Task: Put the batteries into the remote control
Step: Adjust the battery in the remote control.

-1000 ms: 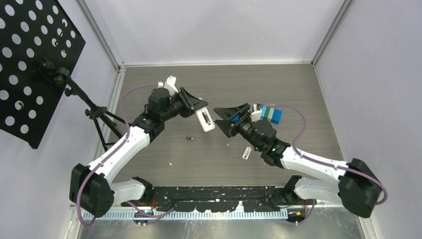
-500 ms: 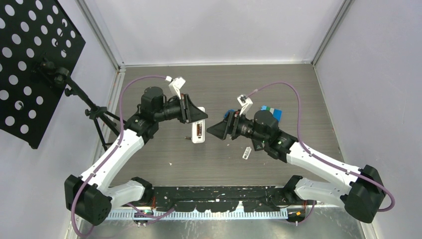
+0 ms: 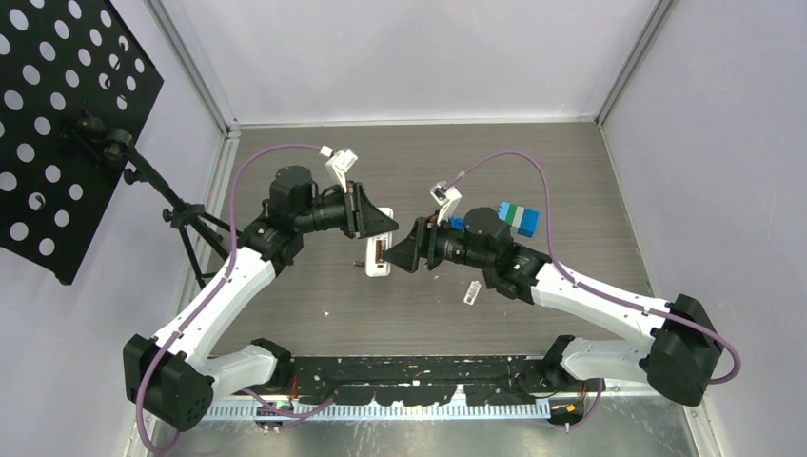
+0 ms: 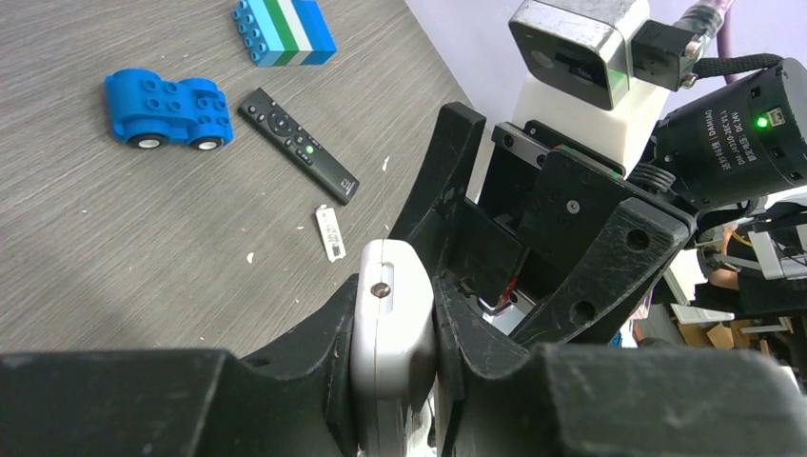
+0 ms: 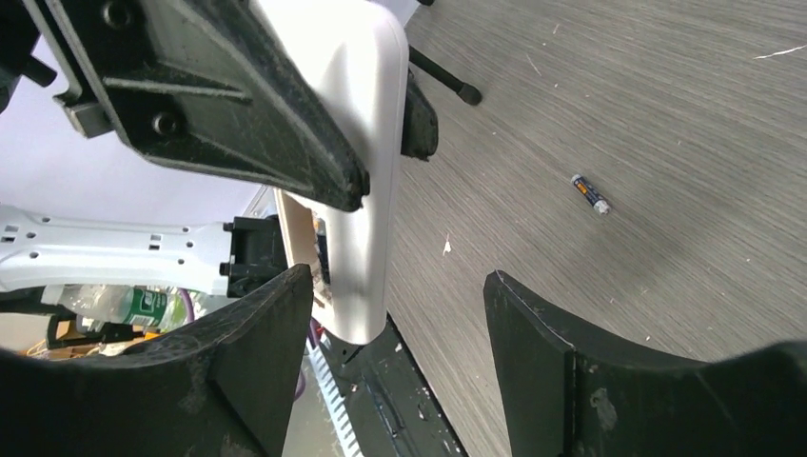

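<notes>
Your left arm stretches over mid-table, left gripper (image 3: 379, 227) clamped on the white remote (image 3: 381, 257), which is held above the table (image 3: 571, 171) with its long axis far-to-near and free end toward the bases, while your right gripper (image 3: 405, 249) faces it, jaws spread wide, with one battery (image 5: 590, 193) lying flat beyond.

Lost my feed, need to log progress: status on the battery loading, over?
Left pincer shut on white remote. Right pincer open, empty, close beside it. One battery loose on table, not loaded. Remote in between.
</notes>
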{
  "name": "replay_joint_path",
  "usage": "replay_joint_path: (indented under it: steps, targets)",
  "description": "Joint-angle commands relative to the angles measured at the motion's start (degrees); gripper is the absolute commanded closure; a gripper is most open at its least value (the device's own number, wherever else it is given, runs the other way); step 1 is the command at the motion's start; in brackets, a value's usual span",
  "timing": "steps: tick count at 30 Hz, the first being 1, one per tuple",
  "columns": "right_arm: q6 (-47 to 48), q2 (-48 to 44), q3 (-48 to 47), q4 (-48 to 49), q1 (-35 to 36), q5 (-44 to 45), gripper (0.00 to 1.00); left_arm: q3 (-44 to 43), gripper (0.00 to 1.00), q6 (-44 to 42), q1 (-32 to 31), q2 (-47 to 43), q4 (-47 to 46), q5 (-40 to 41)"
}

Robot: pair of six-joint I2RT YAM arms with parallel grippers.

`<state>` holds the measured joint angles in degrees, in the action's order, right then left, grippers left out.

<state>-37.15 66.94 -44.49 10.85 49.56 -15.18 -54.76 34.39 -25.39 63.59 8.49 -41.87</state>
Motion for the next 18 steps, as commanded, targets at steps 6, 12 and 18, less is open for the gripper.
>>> replay_joint_path:
  steps: [6,12,18]
  targets:
    - [1.0,3.7,-4.5,1.4,1.9,6.1,0.31,-2.5,1.00,-1.2,0.0,-0.4,0.4,-1.0]
    - [2.6,4.2,-7.2,-5.5,3.8,12.0,0.52,-3.0,1.00,-2.3,0.0,-0.5,2.5,0.8]
    - [4.9,2.8,-6.8,-10.3,3.8,16.4,0.63,-4.4,1.00,-4.2,0.1,-0.4,5.5,1.9]
